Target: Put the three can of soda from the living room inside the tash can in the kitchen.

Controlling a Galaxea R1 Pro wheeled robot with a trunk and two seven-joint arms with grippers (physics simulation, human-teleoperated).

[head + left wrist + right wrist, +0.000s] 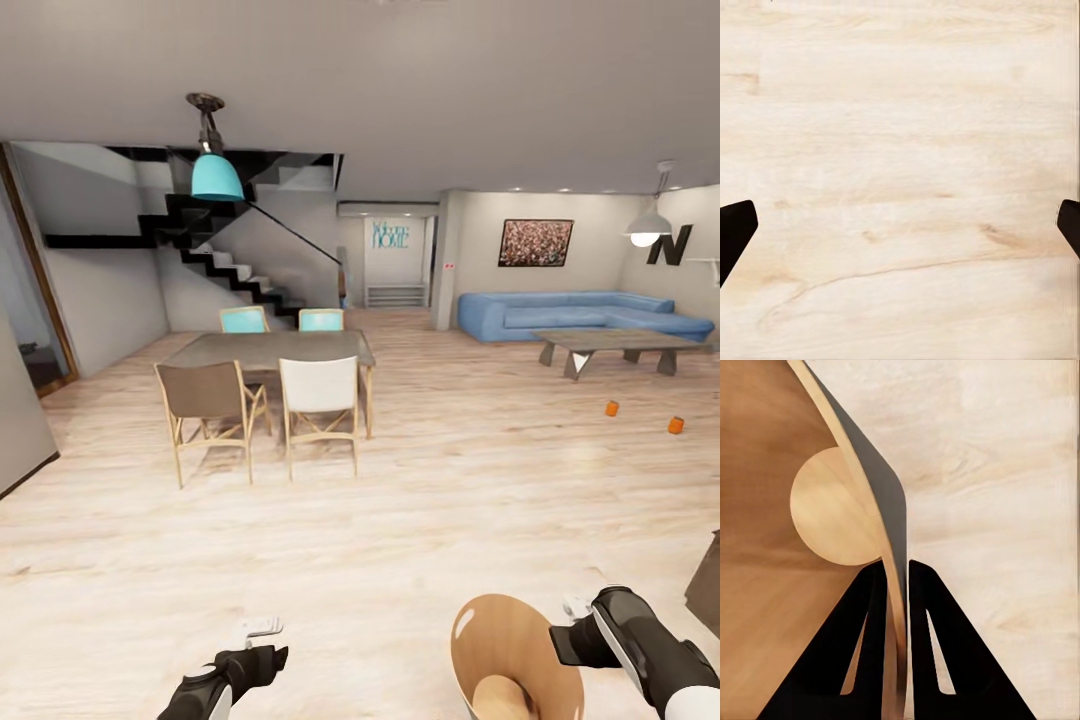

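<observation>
At 5 o'clock, my right hand (905, 585) pinches the tash can (505, 640) wall; my left hand (900, 225) hangs spread. Step, as judged: carrying it toward two orange cans (612, 408) on the floor at 2 o'clock. The dining desk (270, 350) stands clear at 11 o'clock.

Right gripper (578, 622) fingers pinch trash can (510, 650) rim. Left gripper (258, 630) hangs over bare floor (400, 520). Two orange cans (612, 408) on floor far beyond right fingers, near sofa (580, 315).
</observation>
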